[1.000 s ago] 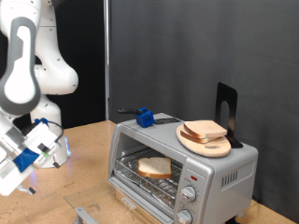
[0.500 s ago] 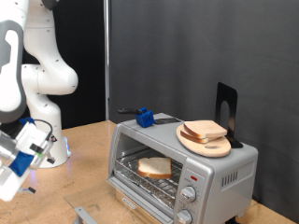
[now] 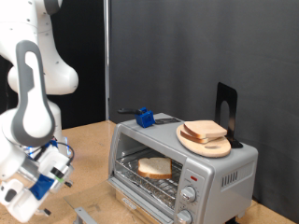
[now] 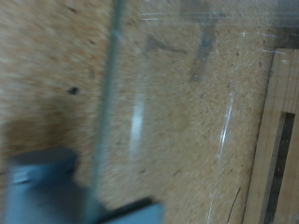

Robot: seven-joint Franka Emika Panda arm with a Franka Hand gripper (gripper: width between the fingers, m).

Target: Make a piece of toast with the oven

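The oven [image 3: 224,173] stands at the exterior view's right with its glass door [image 3: 89,216] folded down and open. The piece of toast [image 3: 154,167] lies on the wire rack inside. My gripper [image 3: 58,175] hangs low at the exterior view's bottom left, to the left of the open door and apart from the oven, and I see nothing between its fingers. The wrist view is blurred: it shows the wooden table [image 4: 56,84] through the glass door [image 4: 187,121], and a grey-blue bar [image 4: 47,187] that I cannot identify.
A round wooden board [image 3: 207,142] with the remaining bread slices [image 3: 204,131] sits on top of the oven, next to a black stand [image 3: 225,110]. A blue object [image 3: 145,118] lies on the oven's back left corner. The oven's two knobs [image 3: 188,195] are at its front right.
My arm has swung down and my gripper has dropped lower at the exterior view's left, ending near the table beside the open door. The toast and oven have not moved.
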